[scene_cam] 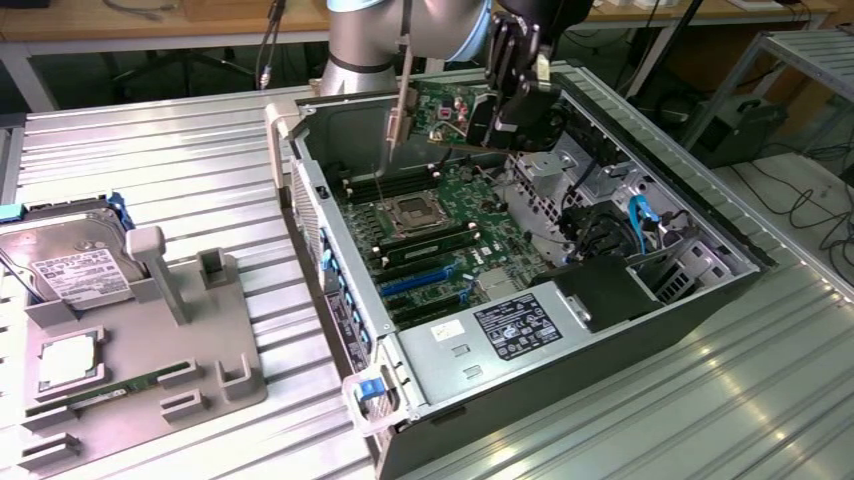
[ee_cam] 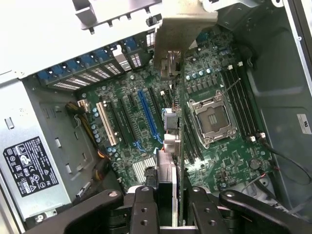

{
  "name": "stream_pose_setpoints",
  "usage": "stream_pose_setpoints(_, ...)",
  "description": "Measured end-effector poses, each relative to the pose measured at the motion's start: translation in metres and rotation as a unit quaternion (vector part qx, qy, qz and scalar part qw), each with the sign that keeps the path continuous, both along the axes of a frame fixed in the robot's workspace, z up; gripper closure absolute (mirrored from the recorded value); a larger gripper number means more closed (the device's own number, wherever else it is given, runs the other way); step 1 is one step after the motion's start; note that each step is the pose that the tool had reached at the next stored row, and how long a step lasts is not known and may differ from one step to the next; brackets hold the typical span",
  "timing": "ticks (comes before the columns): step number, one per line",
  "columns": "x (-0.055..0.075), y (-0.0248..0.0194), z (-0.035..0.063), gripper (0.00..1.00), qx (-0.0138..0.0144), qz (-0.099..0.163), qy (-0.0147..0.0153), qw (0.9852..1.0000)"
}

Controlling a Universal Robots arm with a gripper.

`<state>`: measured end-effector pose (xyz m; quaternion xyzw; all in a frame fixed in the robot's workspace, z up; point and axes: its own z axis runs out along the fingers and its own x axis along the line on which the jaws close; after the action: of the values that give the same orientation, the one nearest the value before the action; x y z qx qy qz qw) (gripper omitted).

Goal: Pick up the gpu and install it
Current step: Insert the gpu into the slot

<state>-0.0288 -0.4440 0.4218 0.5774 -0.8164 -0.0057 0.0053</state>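
Green, edge-down, the gpu [scene_cam: 442, 108] is hanging above the motherboard [scene_cam: 447, 228], jaws pinching its upper edge, seemingly so its connector is facing the slots [scene_cam: 419, 284].

The open computer case [scene_cam: 727, 262] sits on the table [scene_cam: 160, 150] at the exterior view's right, with the motherboard [scene_cam: 447, 240] flat on its floor. The CPU socket [scene_cam: 414, 212] lies mid-board, the expansion slots [scene_cam: 420, 285] between it and the power supply [scene_cam: 501, 335]. The gpu [scene_cam: 441, 108] hangs on edge above the board, clamped in the gripper [scene_cam: 501, 125]. At the exterior view's left, apart from the case, a fixture [scene_cam: 200, 340] carries the hard drive [scene_cam: 74, 265], a RAM stick [scene_cam: 114, 390] and a CPU [scene_cam: 64, 362].
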Motion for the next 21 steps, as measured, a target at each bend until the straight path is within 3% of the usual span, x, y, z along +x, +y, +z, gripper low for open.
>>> stream_pose_setpoints(10, 0.0, 0.0, -0.0027, 0.72, 0.0, 0.033, 0.0, 0.9994)
stream_pose_setpoints(14, -0.0001, 0.0, -0.0033, 0.72, 0.0, 0.065, 0.0, 0.9979)
stream_pose_setpoints(21, 0.0, 0.0, -0.0036, 0.72, 0.0, 0.092, 0.0, 0.9957)
